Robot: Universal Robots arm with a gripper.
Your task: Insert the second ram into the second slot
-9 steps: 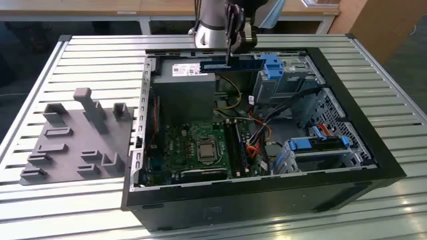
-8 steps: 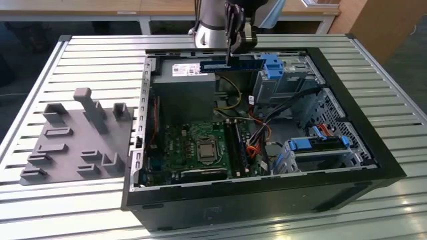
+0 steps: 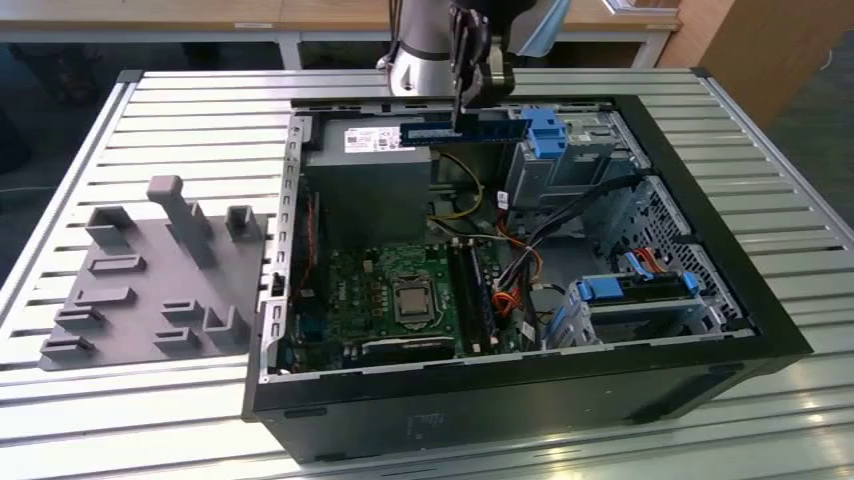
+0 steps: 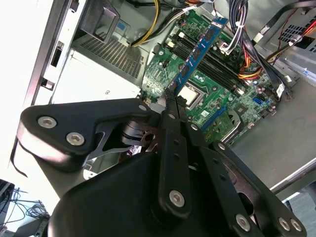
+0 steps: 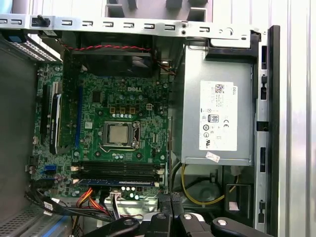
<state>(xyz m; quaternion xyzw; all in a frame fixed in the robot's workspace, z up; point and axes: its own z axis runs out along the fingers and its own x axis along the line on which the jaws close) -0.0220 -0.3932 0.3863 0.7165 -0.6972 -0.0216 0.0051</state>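
Note:
The second ram (image 3: 461, 131) is a long blue stick that hangs level above the open computer case (image 3: 534, 370), over its far end by the power supply. My gripper (image 3: 470, 100) is shut on its middle from above. In the second wrist view the ram (image 4: 200, 52) juts out from my gripper (image 4: 170, 94) toward the green motherboard (image 4: 163, 74). The first wrist view shows the ram (image 5: 118, 181) edge-on, just beside the row of dark memory slots (image 5: 118, 170). Those slots (image 3: 475, 290) lie well below the ram, to the right of the processor socket (image 3: 411, 300).
A grey power supply (image 3: 367, 140) sits under the ram. Blue drive brackets (image 3: 547, 130) and orange and black cables (image 3: 514, 270) crowd the case's right side. A grey holder block (image 3: 147, 290) stands on the slatted metal table (image 3: 200, 100) at the exterior view's left.

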